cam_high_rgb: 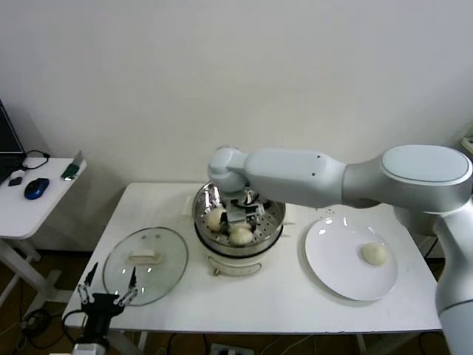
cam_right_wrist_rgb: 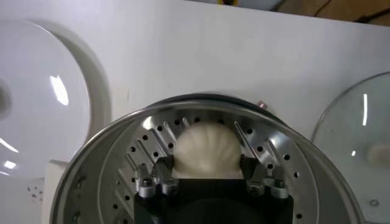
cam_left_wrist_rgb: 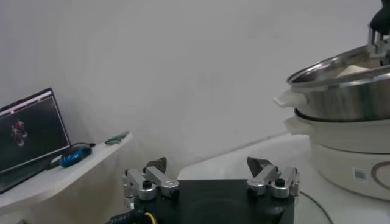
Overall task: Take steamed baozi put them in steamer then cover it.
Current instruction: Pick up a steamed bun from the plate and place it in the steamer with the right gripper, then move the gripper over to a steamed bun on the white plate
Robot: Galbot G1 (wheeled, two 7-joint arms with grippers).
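Observation:
The steel steamer [cam_high_rgb: 275, 216] stands on its white cooker base at the table's middle. My right gripper [cam_high_rgb: 238, 216] reaches down into it and is open around a cream-white baozi [cam_right_wrist_rgb: 206, 149], which sits on the perforated floor [cam_right_wrist_rgb: 122, 164]. In the head view two baozi show in the basket, one at the left [cam_high_rgb: 215, 220] and one at the front [cam_high_rgb: 241, 235]. One more baozi [cam_high_rgb: 375, 254] lies on the white plate [cam_high_rgb: 332, 259] to the right. The glass cover [cam_high_rgb: 145, 266] lies flat at the table's left. My left gripper [cam_high_rgb: 109, 296] is open and empty by the table's front left corner.
A side table [cam_high_rgb: 29, 207] at far left holds a blue mouse [cam_high_rgb: 36, 188] and a laptop [cam_left_wrist_rgb: 27, 131]. The right arm spans the table above the steamer and plate. The wall stands close behind.

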